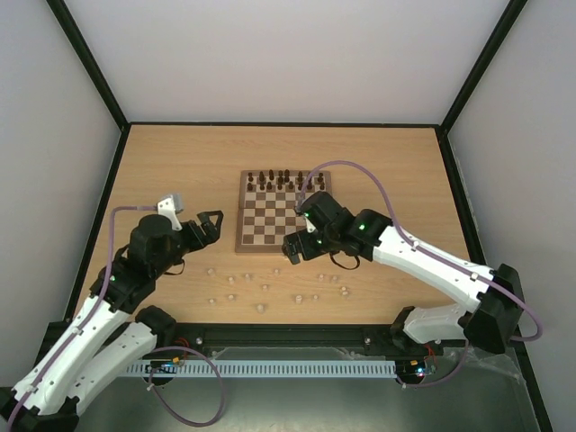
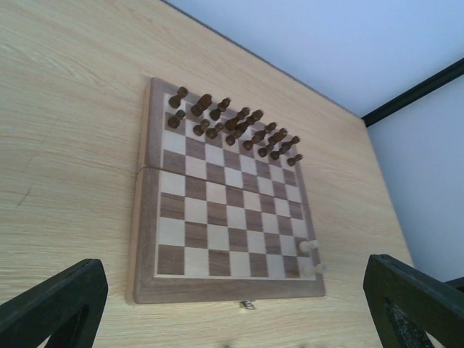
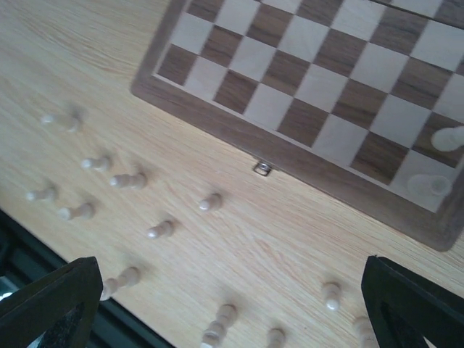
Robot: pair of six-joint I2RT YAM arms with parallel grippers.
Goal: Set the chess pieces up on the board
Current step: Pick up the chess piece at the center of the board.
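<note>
board [image 1: 265, 232]: flat, checkered | chess pieces [image 3: 129, 180]: pale, most strewn before its front edge, two on its corner

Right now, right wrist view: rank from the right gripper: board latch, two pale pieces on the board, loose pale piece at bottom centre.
1. Loose pale piece, on the table between the fingers of the right gripper.
2. Latch, board front edge, mid-frame.
3. Two pale pieces, board's corner squares, far right.

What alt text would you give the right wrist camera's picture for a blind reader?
About a dozen tiny pale chess pieces lie scattered on a wooden table in front of a chessboard, where two pale pieces sit at its near right corner. The dark fingers of the open hand frame the bottom corners.
</note>
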